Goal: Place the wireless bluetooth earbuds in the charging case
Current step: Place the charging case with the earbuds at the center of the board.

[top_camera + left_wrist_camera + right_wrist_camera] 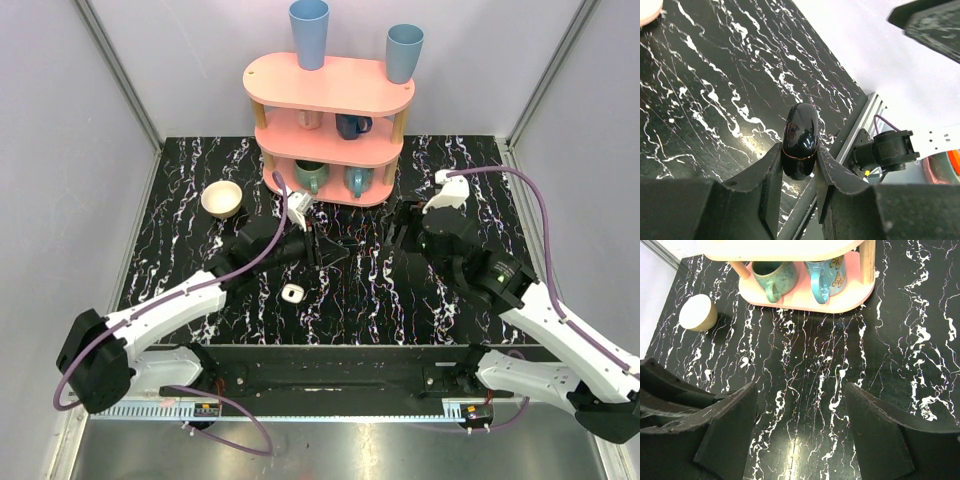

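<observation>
White rounded-square item lies flat; glossy black charging case pinched between left fingers.

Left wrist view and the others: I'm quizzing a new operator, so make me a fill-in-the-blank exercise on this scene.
The left gripper is shut on a glossy ___ charging case.
The right gripper is ___ and empty.
The ___ item lies on the table, apart from both grippers.
Missing: black; open; white.

Items shown: 2 blue tumblers, 4 mugs, 1 cream bowl, 1 white item, 1 black charging case, 1 pink 3-tier shelf.
</observation>
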